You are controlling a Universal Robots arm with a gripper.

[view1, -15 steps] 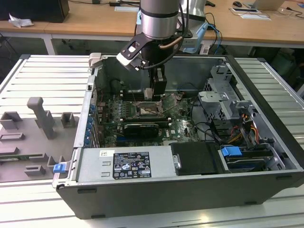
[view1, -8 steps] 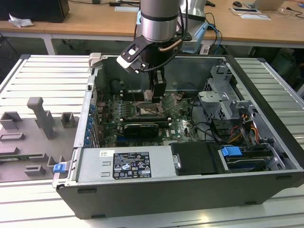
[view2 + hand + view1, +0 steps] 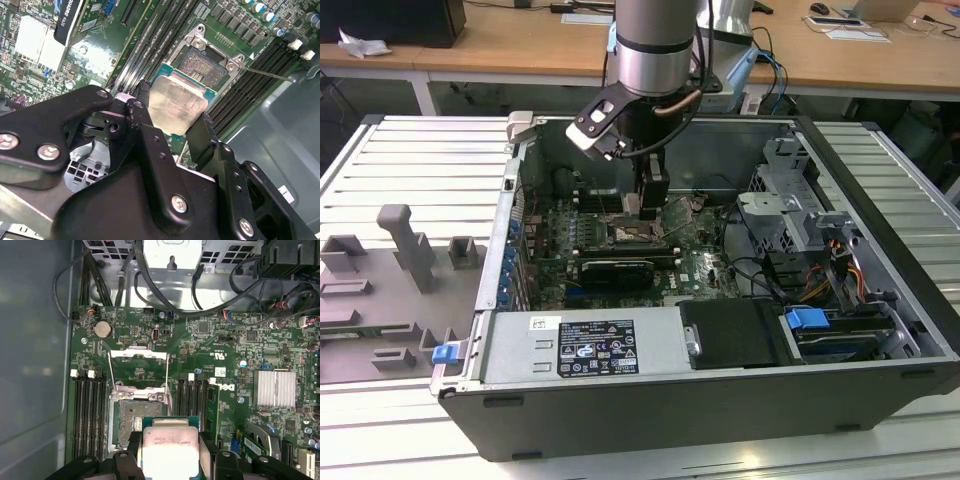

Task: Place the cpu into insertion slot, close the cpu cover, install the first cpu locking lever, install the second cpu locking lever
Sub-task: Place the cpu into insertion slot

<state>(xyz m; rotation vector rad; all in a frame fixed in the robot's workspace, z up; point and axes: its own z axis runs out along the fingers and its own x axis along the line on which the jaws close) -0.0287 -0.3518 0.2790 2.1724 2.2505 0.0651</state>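
My gripper [image 3: 173, 109] is shut on the cpu [image 3: 177, 102], a flat silvery square chip pinched at two opposite edges between the black fingers [image 3: 144, 95]. The chip hangs a little above the green board, beside and partly over the insertion slot [image 3: 202, 65], a dark square socket with a silvery rim. In the first wrist view the cpu [image 3: 168, 442] overlaps one edge of the slot [image 3: 132, 422], and the cpu cover [image 3: 137, 354] stands swung open beyond it. A thin locking lever [image 3: 270, 75] sticks out from the socket. In the exterior view the gripper [image 3: 642, 205] hovers over the slot [image 3: 638, 236].
Long black memory slots [image 3: 90, 415] flank the socket on both sides. A finned heatsink [image 3: 274, 388] and black cables [image 3: 165, 300] lie nearby. The open computer case [image 3: 520, 290] sits on a slatted metal table, with a drive cage [image 3: 790, 200] at the exterior view's right.
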